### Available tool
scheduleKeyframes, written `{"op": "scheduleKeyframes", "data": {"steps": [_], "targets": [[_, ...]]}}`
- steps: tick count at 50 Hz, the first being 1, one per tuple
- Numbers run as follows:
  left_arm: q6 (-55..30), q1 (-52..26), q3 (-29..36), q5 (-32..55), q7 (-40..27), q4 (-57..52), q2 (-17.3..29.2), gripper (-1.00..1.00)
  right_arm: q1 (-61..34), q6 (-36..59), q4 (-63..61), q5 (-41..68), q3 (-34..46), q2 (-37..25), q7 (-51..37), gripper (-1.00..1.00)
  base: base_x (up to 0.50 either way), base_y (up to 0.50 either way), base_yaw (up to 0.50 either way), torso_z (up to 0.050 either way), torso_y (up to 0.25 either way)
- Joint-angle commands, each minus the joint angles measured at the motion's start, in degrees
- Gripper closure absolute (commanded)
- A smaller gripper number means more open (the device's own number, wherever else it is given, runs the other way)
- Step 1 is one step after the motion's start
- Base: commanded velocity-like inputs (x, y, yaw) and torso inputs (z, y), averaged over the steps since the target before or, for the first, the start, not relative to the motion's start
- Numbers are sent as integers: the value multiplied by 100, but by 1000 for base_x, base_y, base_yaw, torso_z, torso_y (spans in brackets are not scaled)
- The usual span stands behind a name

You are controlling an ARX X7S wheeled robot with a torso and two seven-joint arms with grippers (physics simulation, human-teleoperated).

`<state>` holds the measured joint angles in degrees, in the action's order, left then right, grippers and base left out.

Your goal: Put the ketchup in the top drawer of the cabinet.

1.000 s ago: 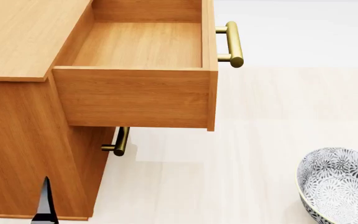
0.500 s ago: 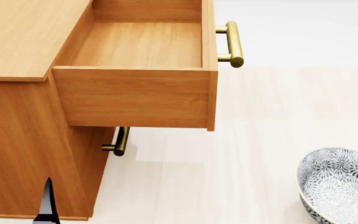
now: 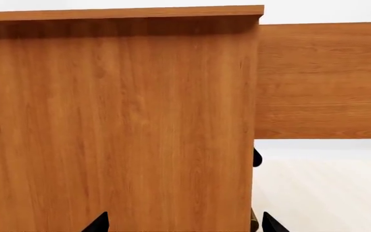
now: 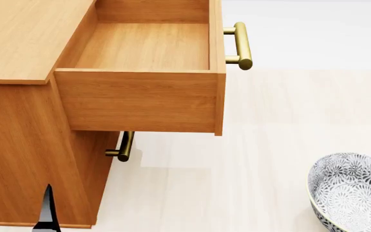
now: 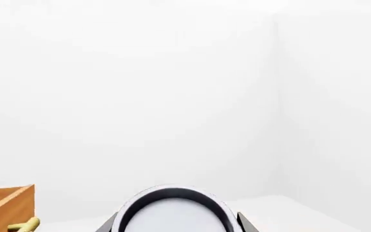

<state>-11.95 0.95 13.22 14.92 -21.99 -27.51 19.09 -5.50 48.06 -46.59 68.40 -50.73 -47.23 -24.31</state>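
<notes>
Left wrist view: the left gripper [image 3: 182, 225] is hanging released. Its two dark fingertips [image 3: 97, 223] are standing wide apart with nothing between them, facing the plain side of the cabinet [image 3: 118, 125]. The side wall of the top drawer [image 3: 324, 79] is jutting out past the cabinet's edge. No ketchup is showing here.

Head view: the top drawer [image 4: 140, 99] is standing pulled well out and its floor is lying bare, so the ketchup is not yet inside. The brass handle [image 4: 241, 46] is sticking out from the drawer's front, and the lower drawer's handle [image 4: 125, 146] is peeking out beneath. The patterned bowl [image 4: 353, 191] is sitting well apart on the pale counter [image 4: 269, 121]. The left gripper [image 4: 11, 208] is idling low beside the cabinet, clear of the opening.

Right wrist view: a round pale thing with a dark rim [image 5: 172, 210] is sitting between the fingers of the right gripper [image 5: 176, 226]. It is probably the ketchup seen end-on, but no label is showing. I cannot tell whether the gripper is clenched on it. A drawer corner [image 5: 5, 208] is showing off to one side.

The step calls for carrying that load over the drawer's near wall, clearing the handle. It should be lowered upright onto the drawer floor before releasing, with the left arm kept aside.
</notes>
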Motion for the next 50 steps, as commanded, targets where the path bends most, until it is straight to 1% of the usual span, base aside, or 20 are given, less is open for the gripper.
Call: {"op": "scheduleKeyframes", "data": {"steps": [1, 9, 19, 23, 27, 33, 37, 39, 44, 47, 48, 50], "targets": [[42, 11, -5, 10, -22, 46, 14, -100, -1123, 231, 89, 834, 440, -1110, -864, 100, 0, 0, 0, 0, 0], [79, 20, 16, 16, -25, 62, 16, -100, -1543, 85, 280, 1041, 696, -1548, -1028, 100, 0, 0, 0, 0, 0], [31, -6, 33, 20, -58, 21, 34, -100, -2290, -437, 585, 1015, 1633, -2023, -1137, 100, 0, 0, 0, 0, 0], [47, -3, 51, 11, -62, 28, 34, -100, -2786, -773, 729, 979, 2287, -2195, -1197, 100, 0, 0, 0, 0, 0], [25, -2, 71, 7, -71, -18, 46, -100, -3650, -1113, 876, 877, 3315, -2278, -1226, 100, 0, 0, 0, 0, 0], [31, -8, 72, 16, -79, -15, 52, -100, -4403, -1243, 1016, 698, 4052, -2073, -1201, 100, 0, 0, 0, 0, 2], [38, 6, 73, 20, -91, -18, 56, -100, -4852, -1326, 1051, 314, 4461, -1823, -1171, 100, 0, 0, 0, 0, 0], [33, 15, 73, 25, -99, -36, 61, -100, -5083, -1341, 1124, 290, 4642, -1644, -1163, 100, 0, 0, 0, 0, 0], [49, 29, 90, 20, -99, -34, 68, -100, -5408, -1555, 1225, -27, 4888, -1236, -1035, 100, 0, 0, 0, 0, 0], [71, 29, 89, 21, -102, -4, 66, -100, -5536, -1560, 1268, -131, 4989, -1144, -1039, 100, 0, 0, 0, 0, 0], [109, 36, 87, 19, -93, 33, 65, -100, -5606, -1710, 1299, -240, 5004, -981, -974, 100, 0, 0, 0, 0, 0], [108, 26, 88, 25, -94, 44, 65, -100, -5675, -1758, 1334, -348, 5064, -902, -936, 100, 0, 0, -1, 0, 0]]}}
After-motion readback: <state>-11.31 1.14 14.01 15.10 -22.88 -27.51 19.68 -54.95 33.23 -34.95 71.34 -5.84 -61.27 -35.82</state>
